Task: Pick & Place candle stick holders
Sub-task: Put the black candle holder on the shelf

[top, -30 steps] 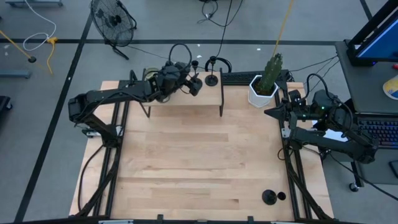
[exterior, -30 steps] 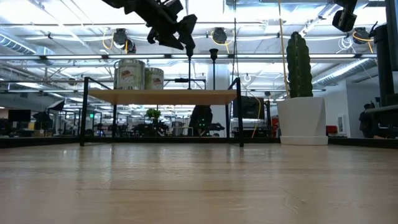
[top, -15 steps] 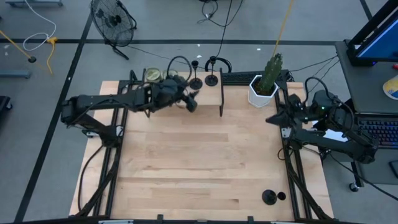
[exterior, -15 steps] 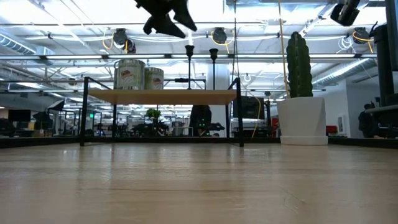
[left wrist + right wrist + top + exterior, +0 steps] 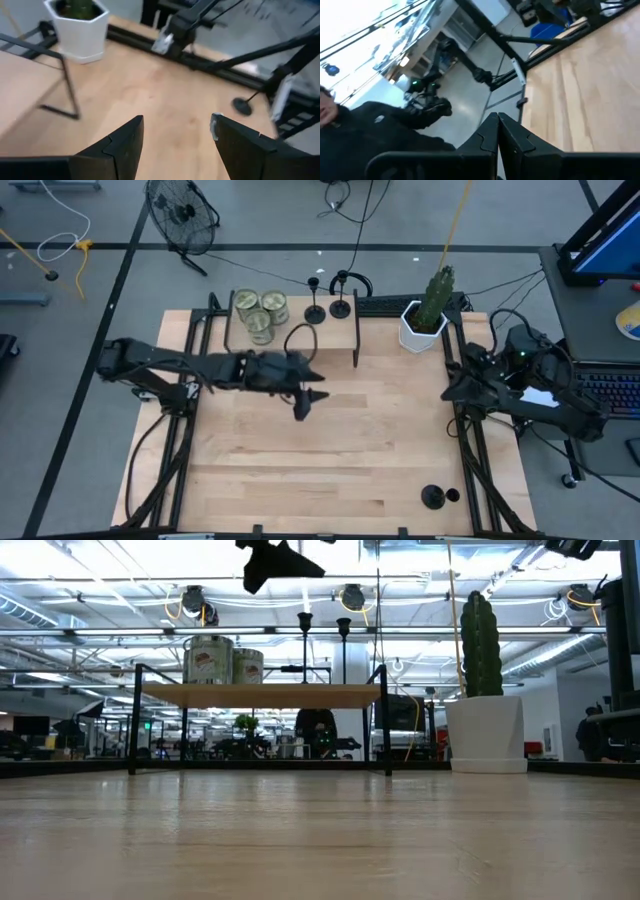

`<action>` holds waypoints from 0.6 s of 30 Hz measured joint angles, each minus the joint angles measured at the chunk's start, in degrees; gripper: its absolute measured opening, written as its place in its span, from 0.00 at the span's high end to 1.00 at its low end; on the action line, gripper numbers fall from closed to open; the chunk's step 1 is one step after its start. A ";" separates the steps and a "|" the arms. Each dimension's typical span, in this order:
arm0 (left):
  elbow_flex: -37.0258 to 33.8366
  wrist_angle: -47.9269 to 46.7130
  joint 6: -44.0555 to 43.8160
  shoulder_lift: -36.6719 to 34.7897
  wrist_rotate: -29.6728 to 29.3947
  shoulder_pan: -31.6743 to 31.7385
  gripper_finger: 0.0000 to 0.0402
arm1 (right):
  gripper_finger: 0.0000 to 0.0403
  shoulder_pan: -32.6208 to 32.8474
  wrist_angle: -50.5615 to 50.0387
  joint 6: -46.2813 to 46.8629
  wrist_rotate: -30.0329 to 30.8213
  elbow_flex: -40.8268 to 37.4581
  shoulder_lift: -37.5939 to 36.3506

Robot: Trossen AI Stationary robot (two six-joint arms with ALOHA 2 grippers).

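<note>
Two black candle stick holders [image 5: 315,311] [image 5: 340,306] stand side by side on their round bases at the right end of the small wooden shelf [image 5: 335,332]; in the low view they show upright [image 5: 304,638] [image 5: 343,638]. A third holder [image 5: 432,498] stands on the table near the near right corner and also shows in the left wrist view [image 5: 243,104]. My left gripper [image 5: 305,398] is open and empty [image 5: 175,131], in the air over the table's middle, in front of the shelf. My right gripper [image 5: 447,390] is shut and empty [image 5: 498,125] at the table's right edge.
Three greenish glass jars [image 5: 258,313] stand on the shelf's left part. A white pot with a cactus [image 5: 425,320] stands at the far right beside the shelf. Black frame rails [image 5: 470,470] run along the table's left and right edges. A person shows beyond the table [image 5: 350,125].
My left gripper has let go of a holder, which now stands on the shelf beside the other one. It has drawn back from the shelf toward the table's near edge and middle. My right gripper has shifted a little toward the near edge.
</note>
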 joint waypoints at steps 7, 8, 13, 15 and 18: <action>-11.74 24.57 -5.15 -0.03 -0.03 -3.05 0.40 | 1.00 3.00 0.04 -0.51 -0.13 1.91 -0.04; -13.77 27.11 -6.49 -0.05 -0.30 -3.34 0.40 | 1.00 3.46 0.02 -0.57 -0.15 2.05 -0.04; -21.76 38.00 -12.18 0.12 -3.03 -4.92 0.40 | 1.00 6.49 -0.02 -0.61 -0.14 2.85 1.90; -23.57 39.69 -14.32 0.00 -4.47 -5.76 0.40 | 1.00 8.26 -0.04 -1.32 -0.18 3.56 3.56; -24.75 39.58 -15.79 0.15 -7.67 -7.21 0.40 | 1.00 11.72 -0.08 -2.27 -1.11 4.93 7.10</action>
